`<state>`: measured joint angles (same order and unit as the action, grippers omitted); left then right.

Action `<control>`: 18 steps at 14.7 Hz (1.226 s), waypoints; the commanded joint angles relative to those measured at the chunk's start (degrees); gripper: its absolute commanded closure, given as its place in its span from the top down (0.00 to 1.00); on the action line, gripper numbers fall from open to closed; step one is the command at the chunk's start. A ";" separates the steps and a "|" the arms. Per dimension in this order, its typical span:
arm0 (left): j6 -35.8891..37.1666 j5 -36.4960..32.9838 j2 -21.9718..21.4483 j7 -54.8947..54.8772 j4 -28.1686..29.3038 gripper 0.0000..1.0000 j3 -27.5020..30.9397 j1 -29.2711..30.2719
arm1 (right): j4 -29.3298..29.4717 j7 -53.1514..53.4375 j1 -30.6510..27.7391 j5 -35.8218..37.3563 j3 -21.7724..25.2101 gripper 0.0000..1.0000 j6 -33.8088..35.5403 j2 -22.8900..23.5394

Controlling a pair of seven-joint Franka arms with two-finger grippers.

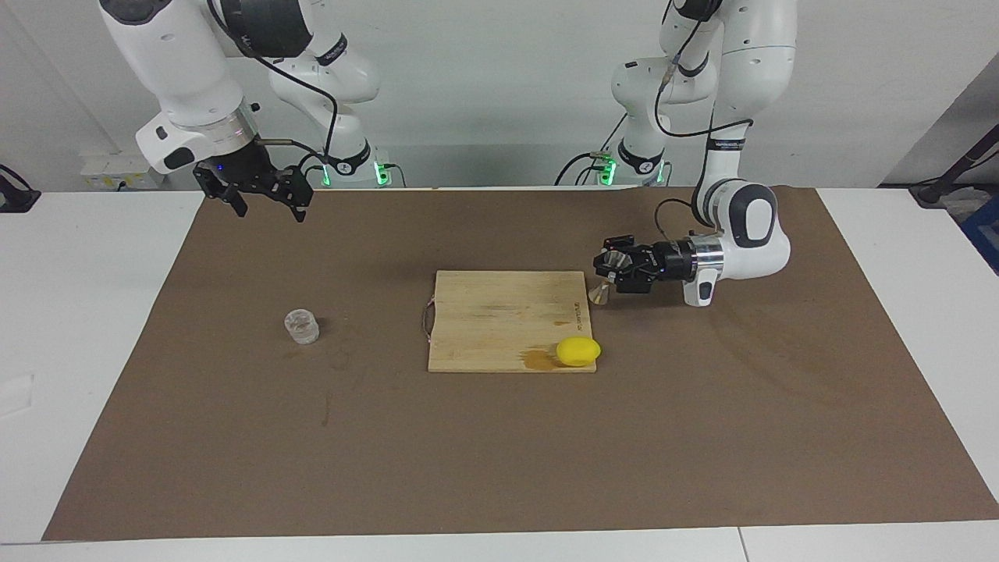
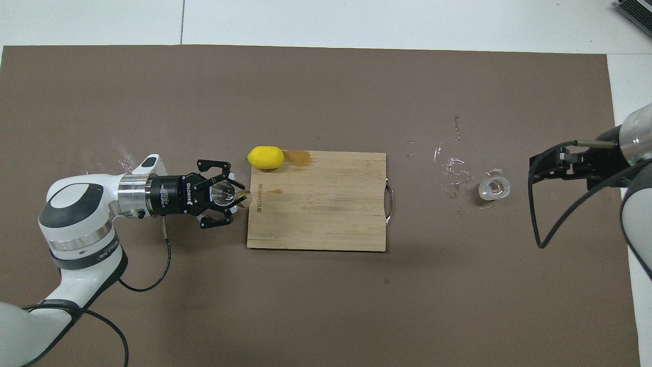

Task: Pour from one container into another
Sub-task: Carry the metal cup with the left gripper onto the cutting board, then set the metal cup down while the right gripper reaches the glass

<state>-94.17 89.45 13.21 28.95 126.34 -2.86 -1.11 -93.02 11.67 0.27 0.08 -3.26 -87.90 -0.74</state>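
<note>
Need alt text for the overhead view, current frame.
The left end effector, shut on a small metal jigger, hangs over the mat at the edge of a wooden cutting board. A lemon sits at the board's corner. The right end effector waits, open, beside a small glass cup ringed by wet splashes.

A yellow lemon lies on a pale wooden cutting board marked with a darker brown stain. The mat is plain brown, the glass cup clear and frosted, the jigger silver-grey.

A yellow lemon lies on the wooden cutting board
</note>
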 commanded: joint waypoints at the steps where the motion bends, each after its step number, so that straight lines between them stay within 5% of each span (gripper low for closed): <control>1: -4.51 4.49 -2.23 1.46 1.72 0.17 0.75 -4.67 | -0.23 -0.95 -0.88 -1.40 -0.35 1.00 0.01 -0.49; 15: -25.87 29.19 -0.21 2.78 -1.97 0.18 0.49 -24.71 | -0.23 -0.95 -0.88 -1.49 -0.35 1.00 0.01 -0.49; 18: -31.76 34.98 0.32 -3.87 -2.42 0.19 0.49 -28.67 | -0.23 -0.95 -0.88 -1.49 -0.26 1.00 0.01 -0.49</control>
<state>-122.55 120.24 12.97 28.84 124.82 -3.02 -26.89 -93.02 11.67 0.27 0.08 -3.26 -87.90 -0.74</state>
